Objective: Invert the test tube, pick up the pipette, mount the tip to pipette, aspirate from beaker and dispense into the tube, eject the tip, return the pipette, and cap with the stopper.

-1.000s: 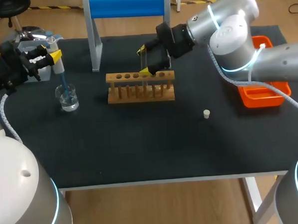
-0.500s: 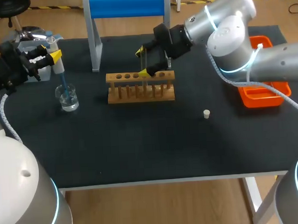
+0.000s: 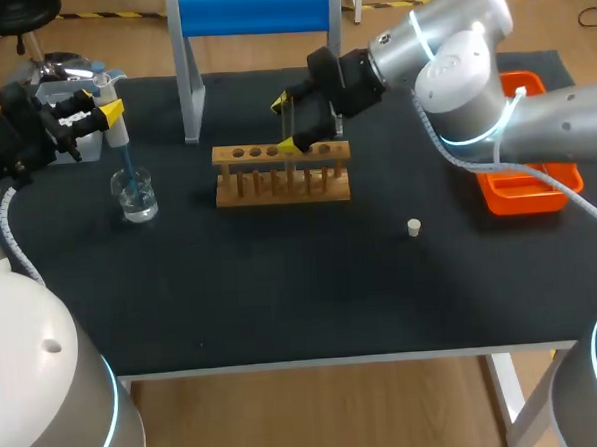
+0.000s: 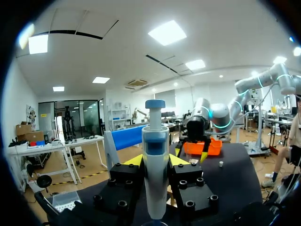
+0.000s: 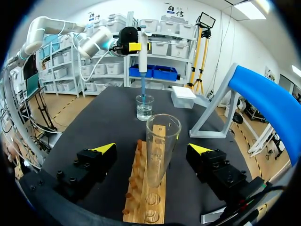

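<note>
Currently the left gripper (image 3: 109, 111) is clamping the white-and-blue pipette (image 4: 155, 169), its blue tip (image 3: 125, 157) dipping in the clear glass beaker (image 3: 136, 195), while the right gripper (image 3: 287, 123) is standing wide around the upright glass test tube (image 5: 161, 146) (dispensing, ejecting, capping are still waiting).

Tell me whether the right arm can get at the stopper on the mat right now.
Probably yes. The stopper lies alone on the bare mat, on the right arm's side. The right gripper stands open around the test tube in the rack, holding nothing.
</note>
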You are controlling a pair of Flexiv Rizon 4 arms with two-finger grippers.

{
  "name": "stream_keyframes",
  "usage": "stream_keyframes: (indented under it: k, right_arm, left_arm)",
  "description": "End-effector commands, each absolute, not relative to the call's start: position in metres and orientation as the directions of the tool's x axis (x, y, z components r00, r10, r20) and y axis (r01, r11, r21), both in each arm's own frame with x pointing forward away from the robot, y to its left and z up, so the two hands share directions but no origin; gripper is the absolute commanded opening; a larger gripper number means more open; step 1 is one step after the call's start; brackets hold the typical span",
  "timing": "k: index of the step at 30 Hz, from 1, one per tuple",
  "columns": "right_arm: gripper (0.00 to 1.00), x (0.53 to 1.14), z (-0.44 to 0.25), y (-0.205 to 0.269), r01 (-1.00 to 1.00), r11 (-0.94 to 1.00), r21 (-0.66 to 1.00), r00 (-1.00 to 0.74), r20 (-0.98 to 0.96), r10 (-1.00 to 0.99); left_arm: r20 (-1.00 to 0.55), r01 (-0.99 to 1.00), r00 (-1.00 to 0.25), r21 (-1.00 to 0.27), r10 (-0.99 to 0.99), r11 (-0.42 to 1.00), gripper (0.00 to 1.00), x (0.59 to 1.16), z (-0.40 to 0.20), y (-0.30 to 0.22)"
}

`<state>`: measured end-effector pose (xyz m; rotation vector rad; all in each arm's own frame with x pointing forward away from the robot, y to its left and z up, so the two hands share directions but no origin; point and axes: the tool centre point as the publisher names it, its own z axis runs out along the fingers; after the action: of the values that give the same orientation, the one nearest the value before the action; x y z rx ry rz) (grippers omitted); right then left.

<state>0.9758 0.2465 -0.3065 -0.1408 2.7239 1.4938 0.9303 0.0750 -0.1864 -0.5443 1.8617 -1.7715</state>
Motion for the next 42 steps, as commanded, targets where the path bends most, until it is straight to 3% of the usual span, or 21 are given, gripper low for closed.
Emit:
stream_keyframes:
  k: [1, 26, 42]
  right_arm:
    - [1.0, 0.977, -0.306, 0.246, -0.094, 0.535, 0.839, -0.995, -0.069, -0.067]
    - [1.0, 0.977, -0.306, 0.246, -0.094, 0.535, 0.839, -0.995, -0.069, -0.067]
    - [1.0, 0.977, -0.306, 0.246, -0.094, 0.535, 0.839, -0.995, -0.069, -0.067]
  left_arm:
    - [-0.095, 0.063, -0.785, -0.995, -0.612, 0.075, 0.0, 0.93, -0.183, 0.075]
    - [-0.198, 0.117, -0.766, -0.978, -0.611, 0.171, 0.0, 0.922, -0.12, 0.057]
    - [-0.22, 0.151, -0.834, -0.973, -0.506, 0.175, 0.0, 0.921, -0.025, -0.025]
